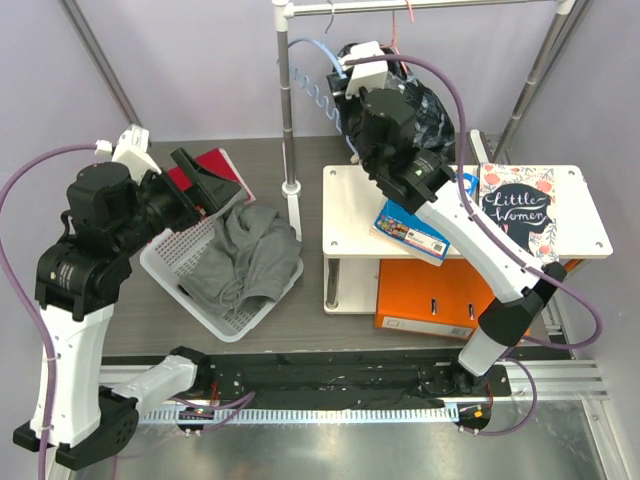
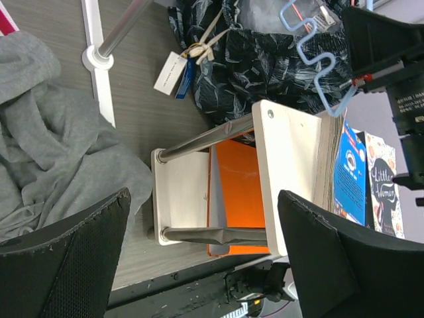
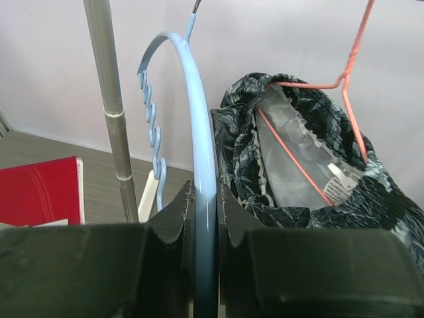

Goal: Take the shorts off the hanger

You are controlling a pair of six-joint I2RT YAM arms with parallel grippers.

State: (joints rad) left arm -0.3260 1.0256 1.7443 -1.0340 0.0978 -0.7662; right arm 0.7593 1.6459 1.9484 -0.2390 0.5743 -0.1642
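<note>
- Up at the back, the shorts hang on the thin pink hanger. Its hook is over the rail.
- The right arm reaches up and back, just beside the shorts.
- The right pincer is squeezed narrow on the light-blue hanger, which hangs next to the pink one.
- Below, a book lies on the white shelf. Its cover says "Little Women".
- The left arm is bent and leans over the white basket, which sits on the bench.
- The left pincer is wide open.
- A grey garment lies in the basket.
</note>
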